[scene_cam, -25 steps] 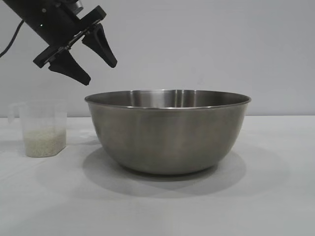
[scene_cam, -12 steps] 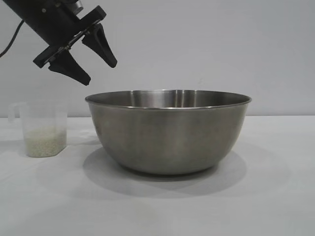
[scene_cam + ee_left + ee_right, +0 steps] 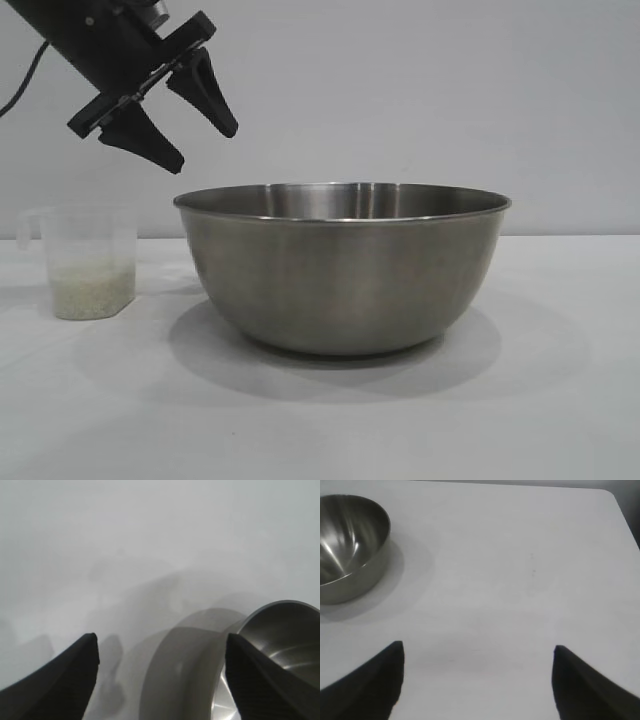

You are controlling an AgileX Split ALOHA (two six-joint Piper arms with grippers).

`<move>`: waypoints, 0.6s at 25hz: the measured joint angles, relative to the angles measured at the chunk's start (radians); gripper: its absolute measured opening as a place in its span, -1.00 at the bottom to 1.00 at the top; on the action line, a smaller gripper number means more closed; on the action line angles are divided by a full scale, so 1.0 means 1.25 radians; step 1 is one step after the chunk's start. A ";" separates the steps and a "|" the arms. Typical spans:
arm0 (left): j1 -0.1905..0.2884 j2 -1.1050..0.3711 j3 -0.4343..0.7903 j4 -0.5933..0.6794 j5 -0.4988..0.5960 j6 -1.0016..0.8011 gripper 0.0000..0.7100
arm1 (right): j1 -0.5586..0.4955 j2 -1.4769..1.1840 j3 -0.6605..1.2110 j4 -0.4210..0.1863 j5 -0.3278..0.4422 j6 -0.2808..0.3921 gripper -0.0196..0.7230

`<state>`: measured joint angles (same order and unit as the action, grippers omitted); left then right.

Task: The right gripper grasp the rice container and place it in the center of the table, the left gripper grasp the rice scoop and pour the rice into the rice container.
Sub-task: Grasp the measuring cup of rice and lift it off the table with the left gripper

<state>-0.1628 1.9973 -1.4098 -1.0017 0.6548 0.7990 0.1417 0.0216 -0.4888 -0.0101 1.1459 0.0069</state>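
Nothing shifted since earlier. Left hand spread, empty, hanging above the scoop, beside the bowl. Right hand spread, well clear.

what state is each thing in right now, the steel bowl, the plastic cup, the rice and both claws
large round brushed stainless-steel bowl: upright on the plain white table, empty as far as its inside shows, nothing gripping it
small translucent plastic measuring cup: upright on the table beside the bowl, ungripped
white rice grains: in the cup's lower part, not poured
black left gripper: open, empty, in the air above the cup and bowl
black right gripper: open, empty, away from the bowl
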 joint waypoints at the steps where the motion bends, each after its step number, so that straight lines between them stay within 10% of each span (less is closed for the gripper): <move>1: 0.000 0.000 0.000 0.000 0.000 0.000 0.32 | 0.000 0.000 0.000 0.000 -0.001 0.000 0.45; 15: 0.000 -0.018 0.000 0.103 0.041 0.000 0.32 | 0.000 0.000 0.000 0.000 -0.002 0.000 0.45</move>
<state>-0.1628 1.9743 -1.4098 -0.8731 0.7064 0.7990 0.1417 0.0216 -0.4888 -0.0101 1.1429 0.0069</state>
